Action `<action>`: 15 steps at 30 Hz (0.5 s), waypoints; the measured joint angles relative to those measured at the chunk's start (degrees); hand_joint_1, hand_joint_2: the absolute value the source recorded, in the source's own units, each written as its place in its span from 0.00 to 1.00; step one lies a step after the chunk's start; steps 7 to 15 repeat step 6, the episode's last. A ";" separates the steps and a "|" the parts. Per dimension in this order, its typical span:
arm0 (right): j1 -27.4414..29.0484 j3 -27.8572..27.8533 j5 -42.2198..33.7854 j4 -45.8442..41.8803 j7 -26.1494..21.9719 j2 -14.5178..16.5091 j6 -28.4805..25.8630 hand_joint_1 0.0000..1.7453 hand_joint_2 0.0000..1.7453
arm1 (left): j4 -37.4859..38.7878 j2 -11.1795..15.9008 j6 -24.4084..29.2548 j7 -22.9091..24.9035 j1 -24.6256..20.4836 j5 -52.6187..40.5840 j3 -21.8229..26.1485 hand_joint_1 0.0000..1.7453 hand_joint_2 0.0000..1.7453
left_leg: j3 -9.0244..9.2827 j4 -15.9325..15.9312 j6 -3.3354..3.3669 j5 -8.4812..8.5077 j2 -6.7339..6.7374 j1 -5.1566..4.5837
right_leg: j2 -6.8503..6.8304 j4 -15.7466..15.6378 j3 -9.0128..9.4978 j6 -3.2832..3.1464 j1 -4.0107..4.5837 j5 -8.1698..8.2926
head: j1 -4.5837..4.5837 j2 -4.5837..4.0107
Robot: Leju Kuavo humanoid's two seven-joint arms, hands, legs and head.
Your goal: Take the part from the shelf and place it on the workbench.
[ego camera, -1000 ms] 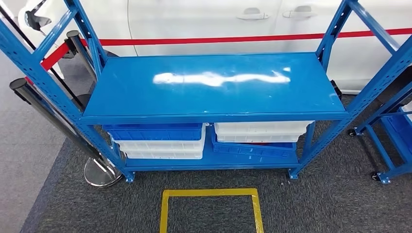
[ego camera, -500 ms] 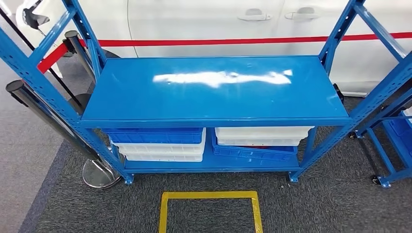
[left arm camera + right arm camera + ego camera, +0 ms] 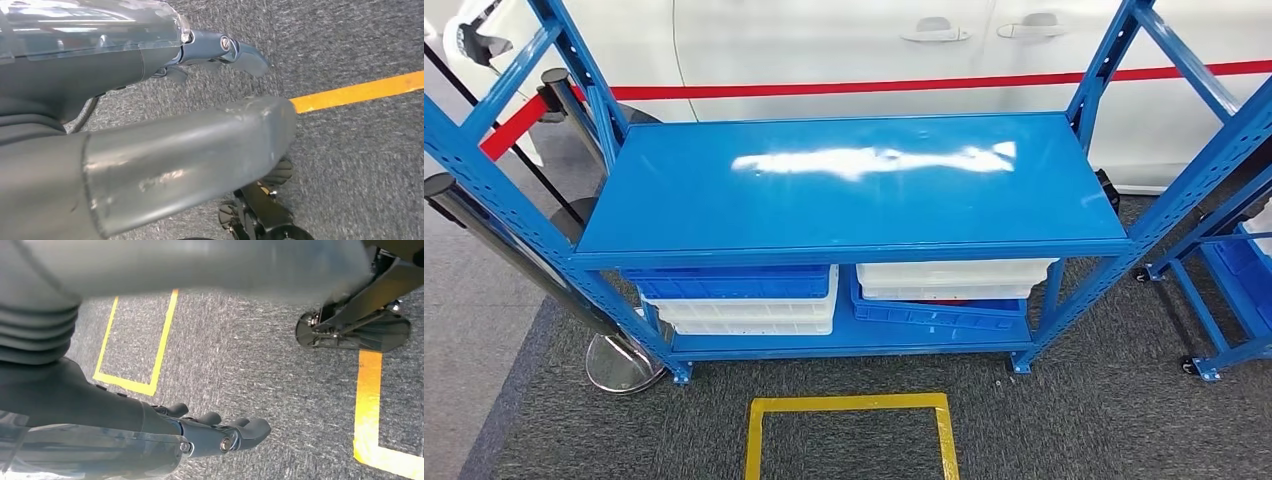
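1. Head view: the blue shelf (image 3: 854,185) stands straight ahead with a bare, glossy top board carrying a white glare streak; no part can be made out on it

2. Lower board of the shelf: a blue crate (image 3: 729,282) sits on white crates (image 3: 744,312) toward the left end; a white crate (image 3: 954,278) rests on a tilted blue crate (image 3: 939,315) toward the right end. All are moulded plastic with ribbed rims. The part's place cannot be told; judged to lie inside a crate, if here at all

3. Left wrist view: the left hand (image 3: 220,52) hangs over grey carpet, dark fingers slightly curled and apart, holding nothing

4. Right wrist view: the right hand (image 3: 215,432) likewise hangs low, fingers loosely bent, empty

5. Progress, as judged: nothing grasped, nothing placed; finding, lifting, carrying and setting down all remain

6. Surroundings: perforated blue steel uprights, coarse grey carpet, a yellow tape square (image 3: 849,432) before the shelf's front edge, a white car (image 3: 874,45) behind a red belt (image 3: 904,82)
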 joint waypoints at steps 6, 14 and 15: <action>-0.03 -0.05 0.03 0.00 0.25 -0.02 0.16 0.00 1.00 | 0.00 -0.18 0.31 0.28 -0.06 -0.46 0.24 0.00 0.00 | 0.61 -1.49 1.67 0.84 0.17 0.42 | -0.02 4.37 -1.81 1.70 -0.16 -3.12 | 0.43 0.00; -0.03 -0.05 0.03 0.00 0.25 -0.02 0.16 0.00 1.00 | 0.00 -0.18 0.31 0.28 -0.06 -0.46 0.24 0.00 0.00 | 0.61 -1.49 1.67 0.84 0.17 0.42 | -0.02 4.37 -1.81 1.70 -0.16 -3.12 | 0.43 0.00; -0.03 -0.05 0.03 0.00 0.25 -0.02 0.16 0.00 1.00 | 0.00 -0.18 0.31 0.28 -0.06 -0.46 0.24 0.00 0.00 | 0.61 -1.49 1.67 0.84 0.17 0.42 | -0.02 4.37 -1.81 1.70 -0.16 -3.12 | 0.43 0.00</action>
